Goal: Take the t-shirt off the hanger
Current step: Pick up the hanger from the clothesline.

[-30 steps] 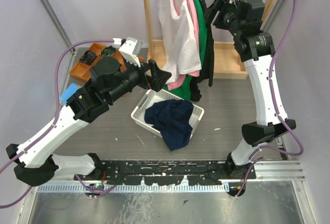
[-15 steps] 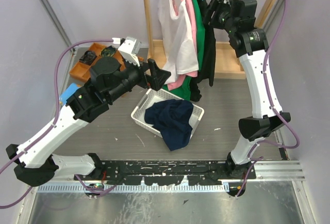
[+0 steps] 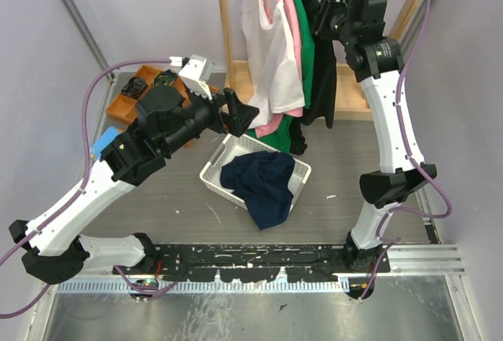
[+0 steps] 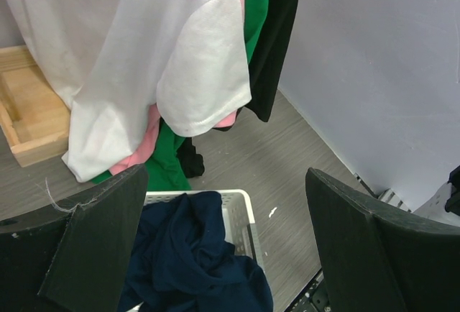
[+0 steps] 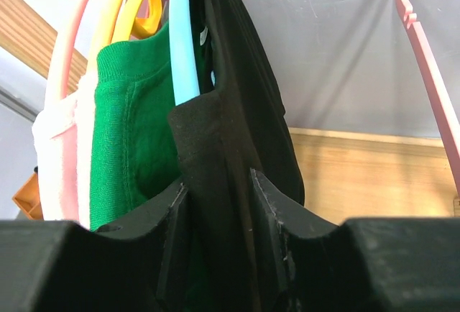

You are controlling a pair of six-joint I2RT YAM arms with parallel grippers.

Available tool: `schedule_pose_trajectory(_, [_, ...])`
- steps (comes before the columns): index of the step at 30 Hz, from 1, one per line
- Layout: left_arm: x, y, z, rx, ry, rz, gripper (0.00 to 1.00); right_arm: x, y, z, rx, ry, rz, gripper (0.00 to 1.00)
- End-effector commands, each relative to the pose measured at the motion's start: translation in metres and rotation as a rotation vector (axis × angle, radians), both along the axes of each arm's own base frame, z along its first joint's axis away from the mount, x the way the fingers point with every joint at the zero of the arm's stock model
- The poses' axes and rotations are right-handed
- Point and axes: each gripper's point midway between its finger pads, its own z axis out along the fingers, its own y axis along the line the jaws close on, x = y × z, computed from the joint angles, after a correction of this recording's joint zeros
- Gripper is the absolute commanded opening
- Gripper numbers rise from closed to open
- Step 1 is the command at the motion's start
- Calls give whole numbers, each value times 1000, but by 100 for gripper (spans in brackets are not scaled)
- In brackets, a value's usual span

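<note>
Grasp step: right claw [image 5: 217,182] narrow, pinching shoulder of black t-shirt [image 5: 244,111], last garment on rack [image 3: 222,27], on blue hanger [image 5: 183,46]; left claw [image 4: 224,179] wide, empty, near basket [image 3: 216,170]; next, likely: pull shoulder down off hanger arm, hanger left hooked.

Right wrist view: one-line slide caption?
Right gripper straddles the black t-shirt beside the blue hanger, green shirt alongside.

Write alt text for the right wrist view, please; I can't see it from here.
The right gripper straddles a fold of the black t-shirt, close to a light-blue hanger. A green shirt hangs on the picture's left, and an empty pink hanger on its right.
</note>
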Motion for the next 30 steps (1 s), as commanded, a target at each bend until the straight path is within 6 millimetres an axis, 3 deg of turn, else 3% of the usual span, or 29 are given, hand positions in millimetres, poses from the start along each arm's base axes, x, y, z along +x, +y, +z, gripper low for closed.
schedule_pose_trajectory(1, [2,0,8,-29,-12,3,98,-4,1,29,-30,-94,30,38])
schedule_pose_trajectory(9, [4,-3,9,-28,-7,-2,98,-5,3,35,-62,-127,57,13])
schedule_pose_trajectory(15, [5,-5,10,-33,-5,-5,98,-5,1,41,-65,-162,47,1])
schedule_pose_trajectory(20, [5,-6,14,-41,-8,-7,98,-6,-6,54,-59,-232,12,0])
schedule_pose_trajectory(30, [6,-8,20,-63,-16,-10,98,-26,-20,109,16,-461,-56,1])
